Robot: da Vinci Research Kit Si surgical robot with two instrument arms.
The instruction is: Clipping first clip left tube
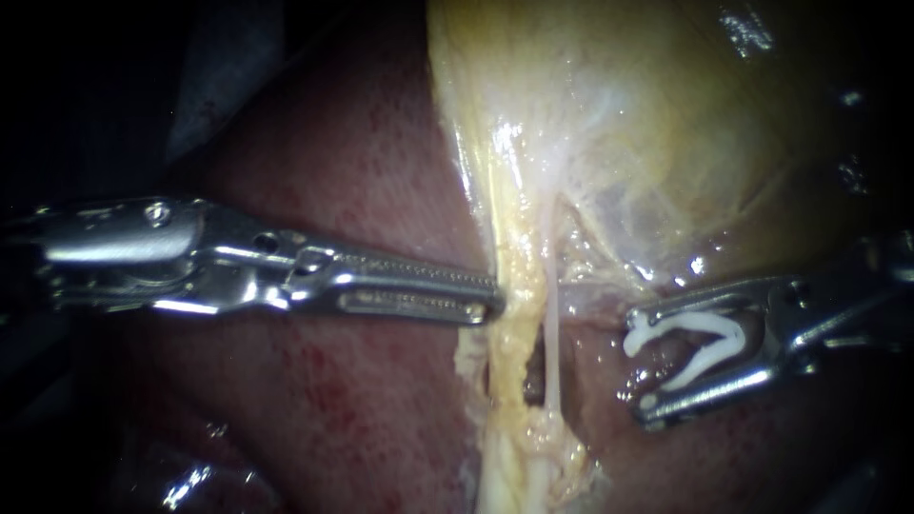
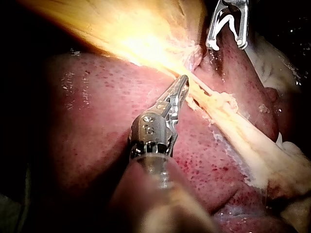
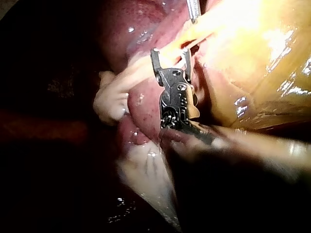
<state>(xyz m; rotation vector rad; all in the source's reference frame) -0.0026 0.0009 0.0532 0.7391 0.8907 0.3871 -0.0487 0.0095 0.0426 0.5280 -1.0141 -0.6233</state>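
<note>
Endoscope view — white V-shaped clip (image 1: 690, 347), glossy liver (image 1: 362, 171)

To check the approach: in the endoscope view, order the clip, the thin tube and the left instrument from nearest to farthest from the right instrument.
1. clip, held inside the right instrument.
2. thin tube, to its left, across a gap.
3. left instrument, farther left, beyond the tube.

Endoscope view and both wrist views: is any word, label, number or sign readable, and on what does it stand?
None can be read. No legible lettering shows on the left instrument, the right instrument, the white clip, the liver or the gallbladder.
</note>
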